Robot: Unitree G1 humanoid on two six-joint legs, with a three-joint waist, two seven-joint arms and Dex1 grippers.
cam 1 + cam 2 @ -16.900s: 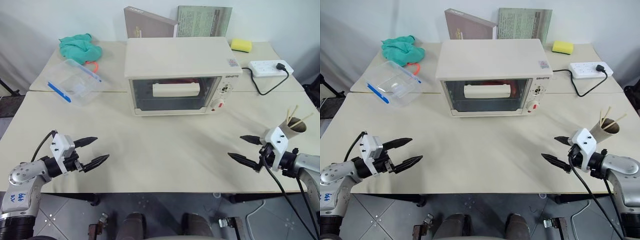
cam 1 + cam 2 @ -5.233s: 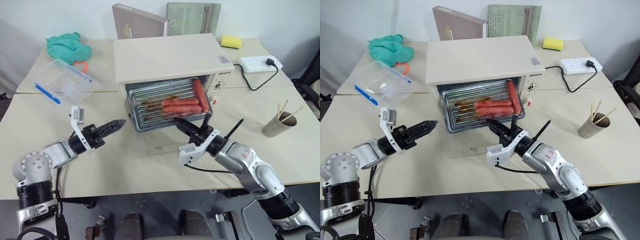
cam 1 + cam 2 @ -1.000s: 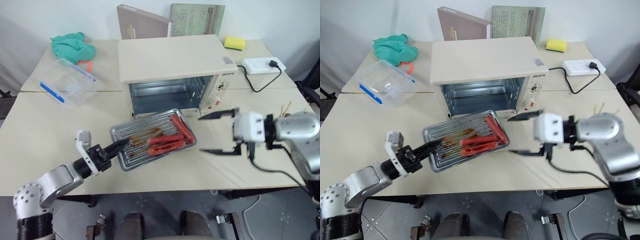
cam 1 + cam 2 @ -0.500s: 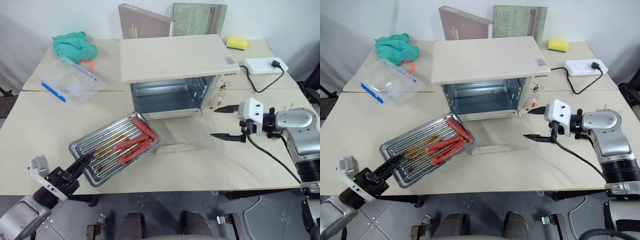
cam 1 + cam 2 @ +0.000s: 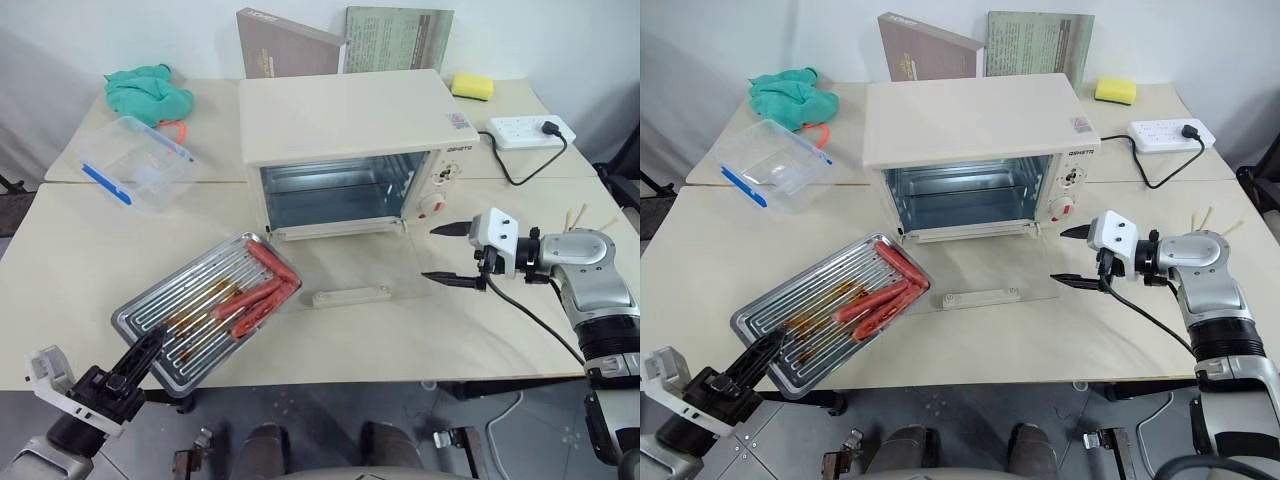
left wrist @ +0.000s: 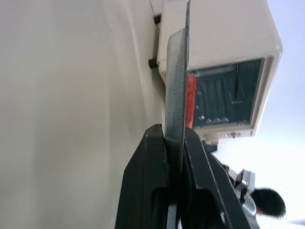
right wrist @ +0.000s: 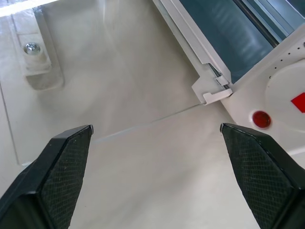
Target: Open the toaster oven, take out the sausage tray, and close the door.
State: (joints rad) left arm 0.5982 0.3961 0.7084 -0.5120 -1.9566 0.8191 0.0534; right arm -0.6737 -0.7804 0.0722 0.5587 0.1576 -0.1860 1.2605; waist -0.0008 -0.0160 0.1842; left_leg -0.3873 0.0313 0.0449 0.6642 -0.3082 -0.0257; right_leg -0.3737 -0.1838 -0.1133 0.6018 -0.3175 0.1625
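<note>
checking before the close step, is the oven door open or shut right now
Open. The door lies flat on the table in front of the toaster oven, handle facing down, and the bare oven cavity is exposed.

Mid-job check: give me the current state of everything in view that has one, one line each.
toaster oven: open, cavity empty
door: folded down flat on the table
sausage tray: out of the oven, its short edge pinched by the left gripper
left gripper: shut on the tray's edge
right gripper: open, holding nothing, beside the door's right edge
power strip: one plug in
plastic container: empty, lid leaning on it
</note>
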